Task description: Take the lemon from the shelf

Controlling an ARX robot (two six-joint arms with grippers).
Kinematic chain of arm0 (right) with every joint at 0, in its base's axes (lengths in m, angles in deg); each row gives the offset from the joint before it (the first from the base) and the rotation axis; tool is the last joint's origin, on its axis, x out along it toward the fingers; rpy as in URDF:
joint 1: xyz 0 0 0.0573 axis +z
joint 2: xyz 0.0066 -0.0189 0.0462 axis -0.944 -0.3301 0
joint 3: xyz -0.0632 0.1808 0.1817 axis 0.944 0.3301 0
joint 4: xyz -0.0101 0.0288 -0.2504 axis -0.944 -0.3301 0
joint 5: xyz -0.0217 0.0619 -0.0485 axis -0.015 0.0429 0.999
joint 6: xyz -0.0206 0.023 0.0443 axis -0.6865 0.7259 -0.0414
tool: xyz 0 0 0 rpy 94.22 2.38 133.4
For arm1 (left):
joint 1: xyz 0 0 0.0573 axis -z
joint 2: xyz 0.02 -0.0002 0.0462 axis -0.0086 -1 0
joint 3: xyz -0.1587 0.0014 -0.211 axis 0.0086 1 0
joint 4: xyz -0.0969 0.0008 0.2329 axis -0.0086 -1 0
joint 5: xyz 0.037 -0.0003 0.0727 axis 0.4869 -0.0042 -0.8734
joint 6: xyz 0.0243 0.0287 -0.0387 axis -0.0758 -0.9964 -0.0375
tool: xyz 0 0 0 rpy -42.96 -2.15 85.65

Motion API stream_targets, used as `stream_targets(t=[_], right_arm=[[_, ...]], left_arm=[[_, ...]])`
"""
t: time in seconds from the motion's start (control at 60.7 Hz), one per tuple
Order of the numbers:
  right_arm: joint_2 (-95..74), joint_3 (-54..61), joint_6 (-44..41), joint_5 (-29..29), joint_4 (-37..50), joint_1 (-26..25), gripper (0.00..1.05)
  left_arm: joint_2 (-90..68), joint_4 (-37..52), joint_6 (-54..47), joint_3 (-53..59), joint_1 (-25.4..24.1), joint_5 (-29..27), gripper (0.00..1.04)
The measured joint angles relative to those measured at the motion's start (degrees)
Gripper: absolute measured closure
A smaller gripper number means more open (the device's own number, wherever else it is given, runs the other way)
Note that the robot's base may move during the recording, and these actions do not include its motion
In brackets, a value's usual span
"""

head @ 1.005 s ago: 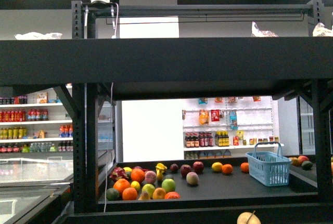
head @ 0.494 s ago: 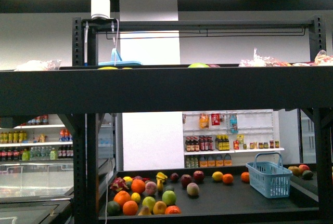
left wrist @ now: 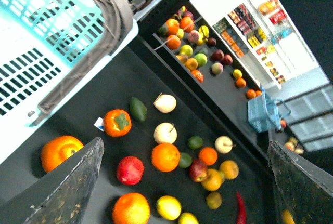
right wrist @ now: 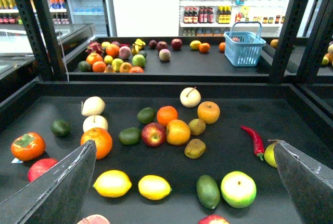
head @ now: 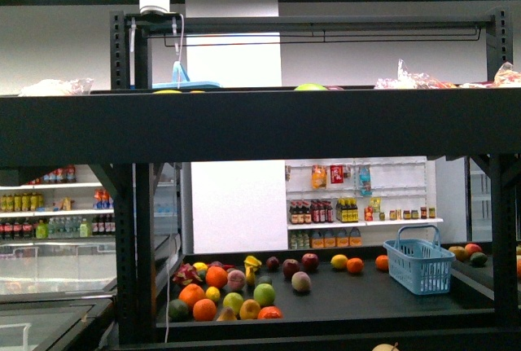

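Two lemons lie side by side on the shelf's dark deck (right wrist: 229,156) in the right wrist view: one (right wrist: 112,183) and one with a tapered tip (right wrist: 154,187). My right gripper (right wrist: 184,146) is open and empty above the deck, with both lemons between its fingers, nearer one finger (right wrist: 62,187). In the left wrist view the two lemons (left wrist: 168,207) (left wrist: 188,219) lie at the picture's edge. My left gripper (left wrist: 186,142) is open and empty, high above the fruit. The front view shows the black shelf (head: 260,123) but no gripper.
Around the lemons lie oranges (right wrist: 97,142), an apple (right wrist: 154,134), a green-yellow apple (right wrist: 238,188), an avocado (right wrist: 208,191), a red chilli (right wrist: 254,140) and a persimmon (right wrist: 27,146). A teal basket (left wrist: 47,37) stands near the left gripper. A farther rack holds fruit and a blue basket (head: 419,265).
The front view has risen: the top deck sits lower in the picture and things lying on it now show. No gripper shows in these frames.
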Motion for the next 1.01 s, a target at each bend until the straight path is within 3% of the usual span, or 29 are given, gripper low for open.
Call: stream_targets(t=[0.115, 0.231, 0.577, 1.005], right_arm=[[0.00, 0.00, 0.00, 0.00, 0.00, 0.00, 0.02], [0.00, 0.00, 0.00, 0.00, 0.00, 0.00, 0.02], [0.00, 0.00, 0.00, -0.02, 0.00, 0.00, 0.02], [0.00, 0.00, 0.00, 0.00, 0.00, 0.00, 0.02]], left_arm=[[-11.17, -3.06, 6.84, -8.59, -13.05, 6.01, 0.08], [-18.73, -2.12, 10.34, -12.59, -17.03, 7.34, 0.08], [-36.72, 8.28, 18.27, -19.87, -15.91, 9.07, 0.08], [-48.96, 19.74, 23.10, -22.53, -12.11, 6.97, 0.08]])
